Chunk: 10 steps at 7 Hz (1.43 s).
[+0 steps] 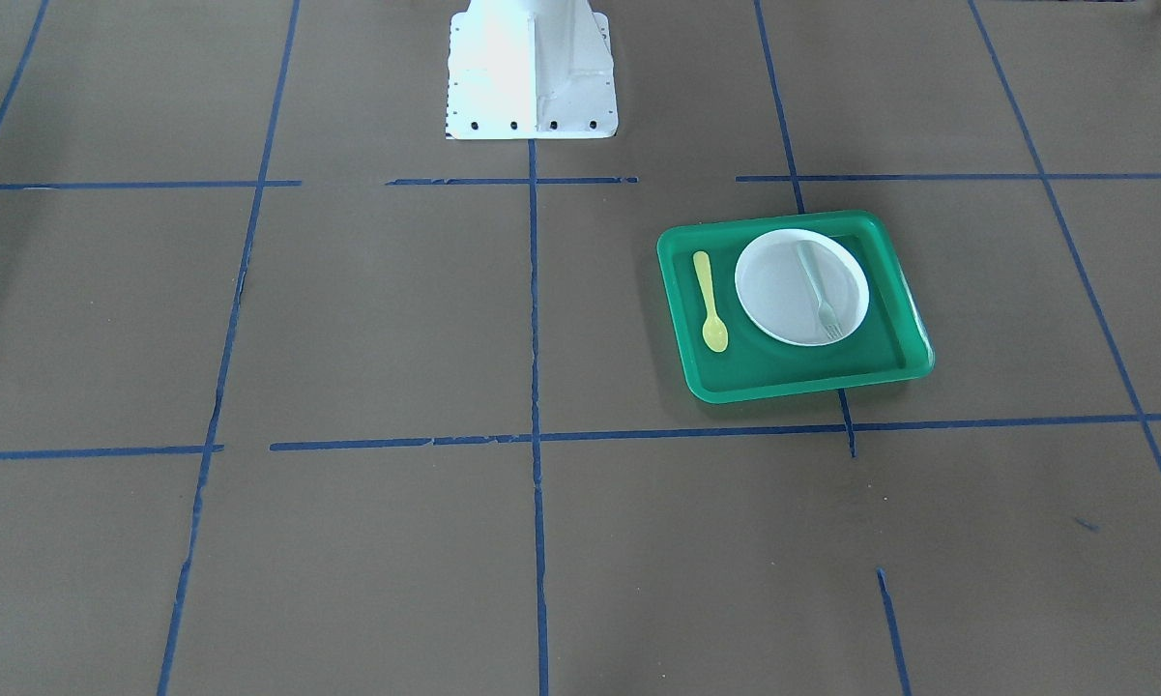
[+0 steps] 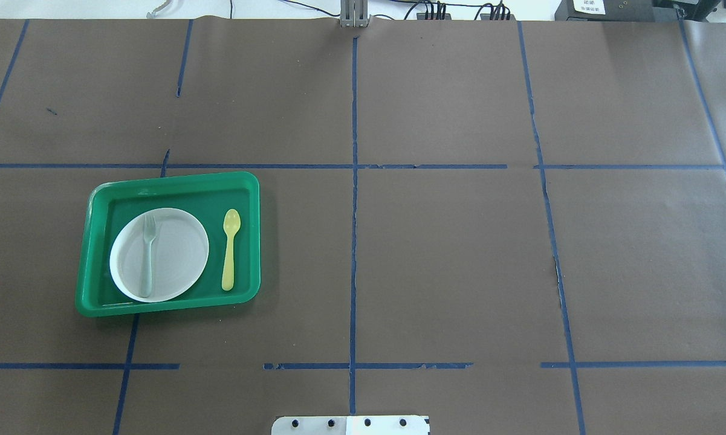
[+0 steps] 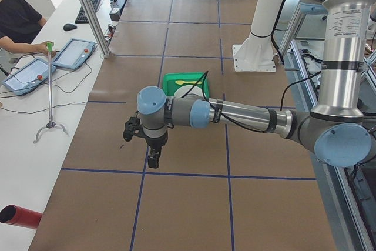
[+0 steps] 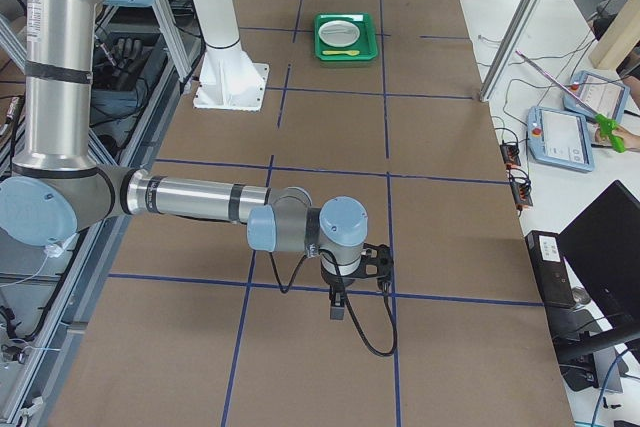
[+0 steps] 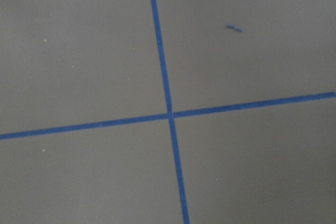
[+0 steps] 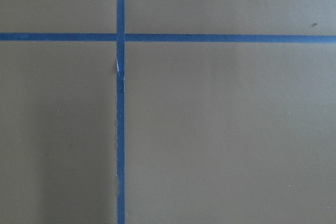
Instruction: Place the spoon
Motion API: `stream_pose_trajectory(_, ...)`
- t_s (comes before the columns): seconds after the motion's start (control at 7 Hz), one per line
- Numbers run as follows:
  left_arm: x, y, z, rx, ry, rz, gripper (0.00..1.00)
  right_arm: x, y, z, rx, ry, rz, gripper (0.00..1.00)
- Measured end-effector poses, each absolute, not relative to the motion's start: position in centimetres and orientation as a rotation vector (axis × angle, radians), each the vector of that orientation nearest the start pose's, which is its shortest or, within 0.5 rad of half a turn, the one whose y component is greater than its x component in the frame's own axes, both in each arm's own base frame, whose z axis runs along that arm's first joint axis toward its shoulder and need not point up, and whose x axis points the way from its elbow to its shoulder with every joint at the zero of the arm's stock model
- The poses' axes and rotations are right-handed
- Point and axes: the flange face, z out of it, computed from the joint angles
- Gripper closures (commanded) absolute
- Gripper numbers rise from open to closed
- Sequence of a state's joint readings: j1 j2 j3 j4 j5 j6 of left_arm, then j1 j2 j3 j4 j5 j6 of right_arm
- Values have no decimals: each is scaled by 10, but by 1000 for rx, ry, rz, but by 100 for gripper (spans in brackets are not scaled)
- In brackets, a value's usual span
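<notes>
Spoon (image 2: 230, 249) is lying loose on the floor of the green tray (image 2: 84, 260), on the left side of the table, and neither arm is holding it. Reading from the left, you are seeing the tray's rim, then the white plate (image 2: 184, 254) carrying the pale fork (image 2: 150, 257). Next comes the spoon, just right of the plate and apart from it, with its bowl pointing far and its handle pointing near. Right of the tray the brown paper (image 2: 447, 260) is running on under blue tape lines (image 2: 354, 241). The left gripper (image 3: 154, 161) is hanging over the paper well apart from the tray, and the right gripper (image 4: 338, 309) is hanging over the right half, farther off again. Both are showing only in the side views, so I cannot tell whether either is released or clenched. If the spoon is yet to be lifted, I judge the left arm to be the one you should be bringing in. Be coming straight down over mid-handle with the jaws spread across its slim width and the fingertips reaching the tray floor. Be keeping clear of the plate's rim on one side and the tray wall on the other. The thin plastic is likely to be skidding if one finger touches first.
</notes>
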<state>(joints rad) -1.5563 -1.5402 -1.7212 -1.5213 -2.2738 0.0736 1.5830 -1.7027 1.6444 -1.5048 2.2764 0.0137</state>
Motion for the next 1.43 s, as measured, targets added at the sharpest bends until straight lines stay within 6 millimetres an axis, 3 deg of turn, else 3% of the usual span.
stream_pose_trajectory(0.14,-63,-462,631,71,702,107,0,74,-435,682,7,-706,22,0)
stream_pose_trajectory(0.43,-63,-442,657,36,712,96,0,74,-435,682,7,-706,22,0)
stream_pose_trajectory(1.43,-64,-435,665,14,720,81,0,74,-435,682,7,-706,22,0)
